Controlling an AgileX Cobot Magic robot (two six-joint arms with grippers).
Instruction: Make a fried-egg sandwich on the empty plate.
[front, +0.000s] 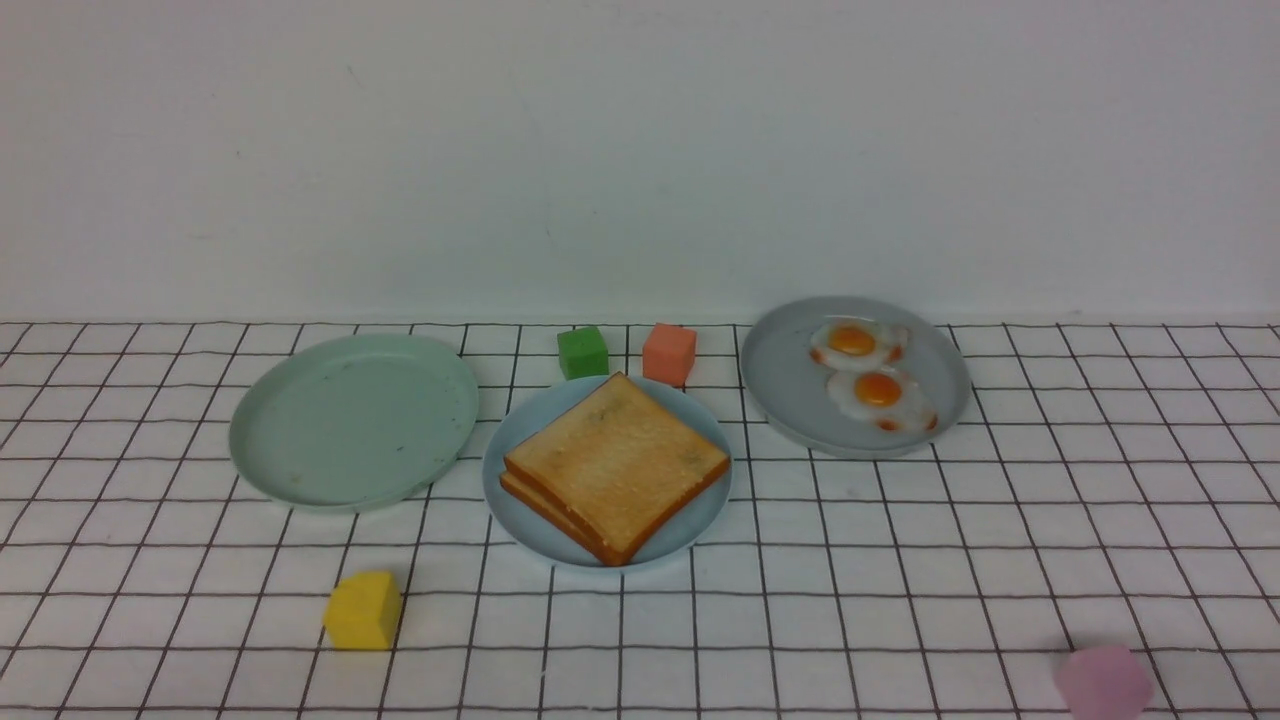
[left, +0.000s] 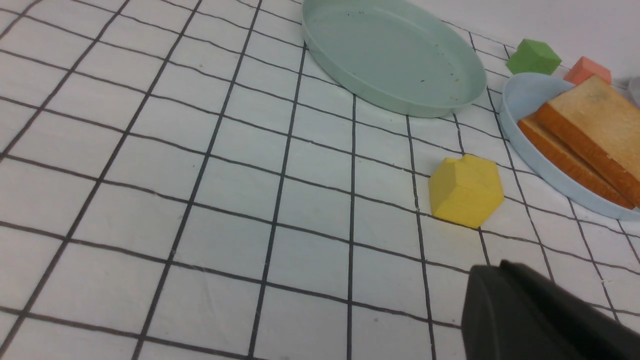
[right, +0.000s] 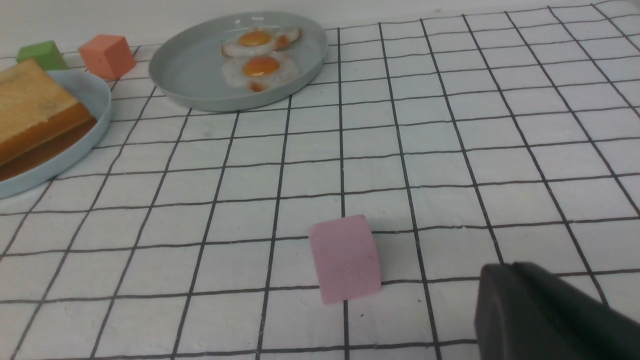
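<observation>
White wall is standing behind a table covered in a white cloth with a black grid. Near the table's middle, the round light sky-blue plastic plate is carrying two square golden-brown toast slices, stacked a little askew; whether anything is lying between them cannot be told. A round pale mint-green plate is sitting just beside it on the left, bare. Toward the far right, a round grey plate is holding two glossy white fried eggs with orange yolks. A green cube and a salmon cube are resting just behind the blue plate. A yellow block is lying near the front edge on the left, a pink block at the front right. The left hand is showing only as a dark shape, jaws closed and holding nothing. The right hand is likewise closed and carrying nothing.
</observation>
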